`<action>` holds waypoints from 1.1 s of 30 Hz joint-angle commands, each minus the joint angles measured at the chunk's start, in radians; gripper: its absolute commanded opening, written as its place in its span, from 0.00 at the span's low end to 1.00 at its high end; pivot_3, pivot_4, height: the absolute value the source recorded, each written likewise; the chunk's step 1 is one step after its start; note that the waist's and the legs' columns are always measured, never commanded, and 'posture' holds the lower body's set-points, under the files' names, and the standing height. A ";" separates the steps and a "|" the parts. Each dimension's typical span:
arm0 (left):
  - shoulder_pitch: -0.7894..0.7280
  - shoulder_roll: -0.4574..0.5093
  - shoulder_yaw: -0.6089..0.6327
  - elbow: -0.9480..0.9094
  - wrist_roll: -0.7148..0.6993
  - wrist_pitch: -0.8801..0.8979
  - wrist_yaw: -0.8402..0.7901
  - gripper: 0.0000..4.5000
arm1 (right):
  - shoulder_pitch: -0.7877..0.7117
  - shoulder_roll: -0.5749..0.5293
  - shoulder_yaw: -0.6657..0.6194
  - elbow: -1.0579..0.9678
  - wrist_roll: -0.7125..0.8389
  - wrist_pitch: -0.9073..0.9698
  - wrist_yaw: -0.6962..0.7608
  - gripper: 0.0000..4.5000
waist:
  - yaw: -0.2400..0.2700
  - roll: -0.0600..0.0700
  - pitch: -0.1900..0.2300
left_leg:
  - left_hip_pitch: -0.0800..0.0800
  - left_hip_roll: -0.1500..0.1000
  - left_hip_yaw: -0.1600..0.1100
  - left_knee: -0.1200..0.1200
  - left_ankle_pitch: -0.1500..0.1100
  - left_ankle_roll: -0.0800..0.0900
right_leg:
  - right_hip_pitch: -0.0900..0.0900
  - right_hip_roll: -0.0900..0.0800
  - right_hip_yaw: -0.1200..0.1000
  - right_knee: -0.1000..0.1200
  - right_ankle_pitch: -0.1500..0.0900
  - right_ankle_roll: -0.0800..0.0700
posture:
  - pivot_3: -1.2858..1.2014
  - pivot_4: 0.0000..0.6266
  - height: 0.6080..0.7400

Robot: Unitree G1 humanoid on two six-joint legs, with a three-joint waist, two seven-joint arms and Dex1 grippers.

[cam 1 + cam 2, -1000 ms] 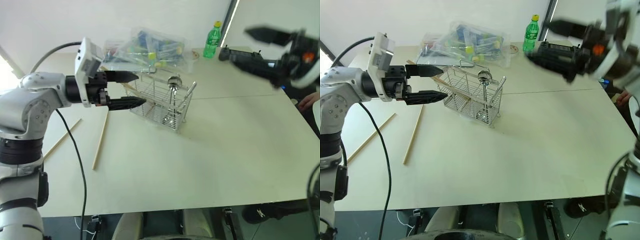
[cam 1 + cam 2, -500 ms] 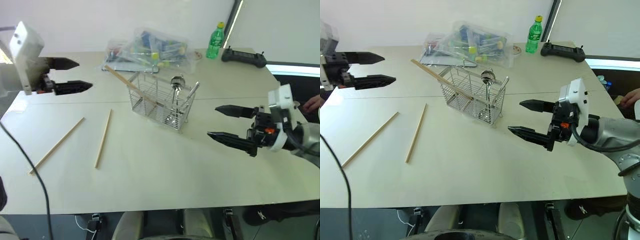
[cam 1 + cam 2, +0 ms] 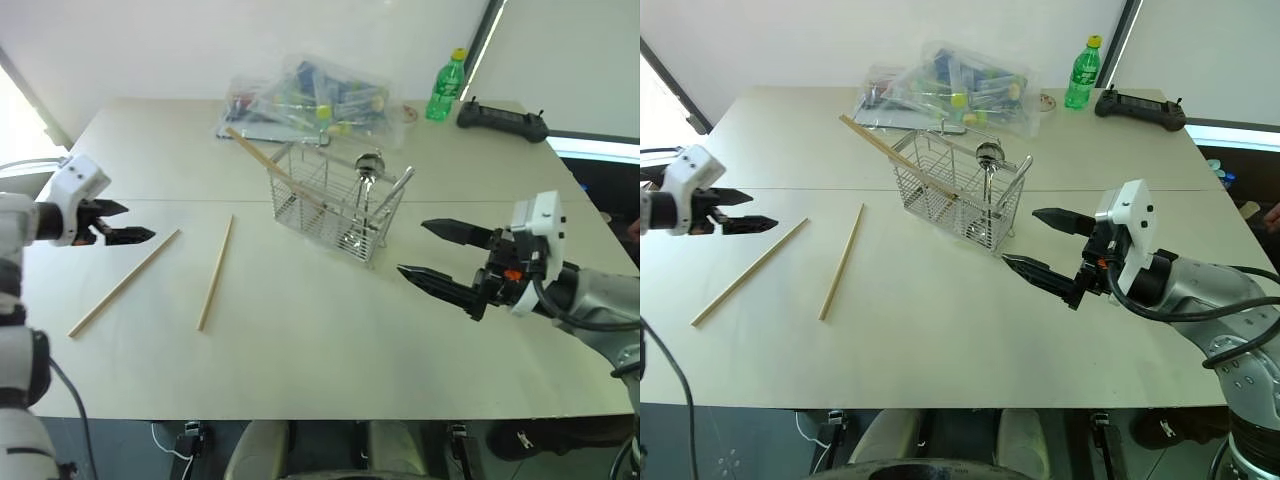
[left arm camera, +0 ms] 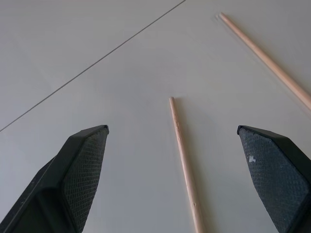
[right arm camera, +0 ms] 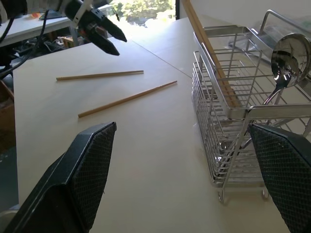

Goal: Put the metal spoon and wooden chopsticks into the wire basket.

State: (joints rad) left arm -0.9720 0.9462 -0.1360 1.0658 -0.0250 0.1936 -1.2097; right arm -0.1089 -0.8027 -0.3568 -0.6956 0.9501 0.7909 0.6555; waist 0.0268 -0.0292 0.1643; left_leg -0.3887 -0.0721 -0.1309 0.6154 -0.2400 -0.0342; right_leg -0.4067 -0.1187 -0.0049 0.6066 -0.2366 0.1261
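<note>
We found the basket (image 3: 338, 205) standing on the pale surface (image 3: 320, 340), and we took it as our landmark. Inside it the spoon (image 3: 365, 178) stood upright, bowl uppermost, in the end nearer the right end effector. One chopstick (image 3: 272, 170) leaned in the basket too, its top slanting out over the rim toward the far left. Two more chopsticks lay flat on the surface left of the basket: the nearer one (image 3: 215, 272) just beside it, the other (image 3: 124, 283) further left, both well apart from its wires.

Behind the basket lay a clear bag (image 3: 310, 98) of colourful items. Further back to the right stood a green bottle (image 3: 444, 87), with a black controller (image 3: 502, 119) beyond it near the far right edge of the surface. A seam ran across the surface behind the basket, and a plain white wall closed the room at the back.

The right end effector (image 3: 1037, 244) hovered just right of the basket, its fingers spread wide and holding nothing. The left end effector (image 3: 130, 222) hung far left of the basket, also spread and empty, over the end of the further chopstick.
</note>
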 commanded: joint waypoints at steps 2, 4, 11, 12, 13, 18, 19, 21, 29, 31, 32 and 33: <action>-0.061 -0.051 -0.024 0.122 0.093 -0.076 0.080 1.00 | 0.025 0.008 -0.025 -0.064 0.036 -0.012 -0.051 0.99 | -0.004 0.000 0.000 | 0.000 0.000 0.000 0.000 0.000 0.000 | 0.000 0.000 0.000 0.000 0.000 0.000 | 0.52 0.24 0.89; -0.059 -0.069 -0.038 0.160 0.132 -0.101 0.122 1.00 | 0.037 0.005 -0.037 -0.079 0.057 -0.009 -0.071 0.99 | -0.014 0.000 0.000 | 0.000 0.000 0.000 -0.001 0.000 0.000 | -0.001 0.000 0.000 0.002 0.000 0.000 | 0.52 0.24 0.89; -0.054 -0.091 -0.052 0.223 0.208 -0.120 0.187 1.00 | 0.161 -0.046 -0.101 -0.146 0.113 -0.010 -0.038 0.99 | -0.017 -0.002 -0.001 | 0.002 0.000 0.000 0.000 0.000 0.000 | 0.000 0.001 -0.001 0.005 0.000 0.000 | 0.52 0.24 0.89; -0.054 -0.092 -0.052 0.226 0.212 -0.119 0.189 1.00 | 0.175 -0.053 -0.110 -0.152 0.123 -0.012 -0.034 0.99 | -0.017 -0.002 -0.001 | 0.003 0.001 0.000 0.000 0.000 0.000 | 0.001 0.001 -0.001 0.005 0.000 0.000 | 0.52 0.24 0.89; -0.056 -0.092 -0.051 0.228 0.215 -0.117 0.190 1.00 | 0.186 -0.060 -0.116 -0.156 0.131 -0.015 -0.031 0.99 | -0.017 -0.002 -0.001 | 0.004 0.001 0.000 0.000 0.000 0.000 | 0.002 0.000 0.000 0.005 0.000 0.001 | 0.52 0.24 0.89; -0.066 -0.104 -0.048 0.234 0.226 -0.102 0.182 1.00 | 0.228 -0.088 -0.133 -0.169 0.159 -0.019 -0.016 0.99 | -0.017 -0.002 -0.001 | 0.006 0.002 0.000 0.000 0.000 0.000 | 0.003 0.000 0.000 0.005 -0.002 0.004 | 0.52 0.24 0.89; -0.067 -0.106 -0.046 0.234 0.226 -0.099 0.180 1.00 | 0.228 -0.091 -0.128 -0.166 0.158 -0.022 -0.018 0.99 | -0.017 -0.002 -0.001 | 0.006 0.002 0.000 0.000 0.000 0.000 | 0.003 0.000 0.000 0.005 -0.002 0.004 | 0.52 0.24 0.89; -0.068 -0.111 -0.037 0.235 0.220 -0.092 0.172 0.88 | 0.220 -0.095 -0.122 -0.160 0.159 -0.023 -0.023 1.00 | -0.015 -0.002 -0.001 | 0.006 0.002 0.000 0.000 0.000 0.000 | 0.003 0.000 0.000 0.005 -0.002 0.004 | 0.52 0.24 0.89; -0.073 -0.122 -0.011 0.235 0.208 -0.068 0.176 0.02 | 0.198 -0.106 -0.110 -0.142 0.164 -0.022 -0.024 1.00 | -0.015 -0.002 -0.001 | 0.006 0.002 0.000 0.000 0.000 0.000 | 0.003 0.000 0.000 0.005 0.000 0.001 | 0.52 0.24 0.89; -0.075 -0.124 -0.005 0.235 0.204 -0.062 0.178 0.01 | 0.192 -0.107 -0.107 -0.137 0.162 -0.022 -0.022 1.00 | -0.015 -0.002 -0.001 | 0.006 0.002 0.000 0.000 0.000 0.000 | 0.003 0.000 0.000 0.005 0.000 0.001 | 0.52 0.24 0.89; -0.075 -0.125 -0.002 0.235 0.202 -0.058 0.177 0.01 | 0.189 -0.108 -0.105 -0.134 0.161 -0.022 -0.022 1.00 | -0.015 -0.002 -0.001 | 0.006 0.002 0.000 0.000 0.000 0.000 | 0.003 0.000 0.000 0.005 0.000 0.001 | 0.52 0.24 0.89; -0.076 -0.126 0.005 0.234 0.197 -0.053 0.175 0.01 | 0.185 -0.110 -0.103 -0.130 0.160 -0.022 -0.020 1.00 | -0.014 -0.002 -0.001 | 0.006 0.002 0.000 0.000 0.000 0.000 | 0.003 0.000 0.000 0.005 0.000 0.001 | 0.52 0.24 0.89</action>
State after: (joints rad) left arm -1.0343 0.8148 -0.1486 1.2941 0.1757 0.1289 -1.0407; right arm 0.0895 -0.9014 -0.4511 -0.8200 1.1022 0.7898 0.6332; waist 0.0124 -0.0312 0.1631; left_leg -0.3833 -0.0703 -0.1309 0.6157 -0.2402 -0.0339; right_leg -0.4036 -0.1187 -0.0054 0.6112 -0.2369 0.1267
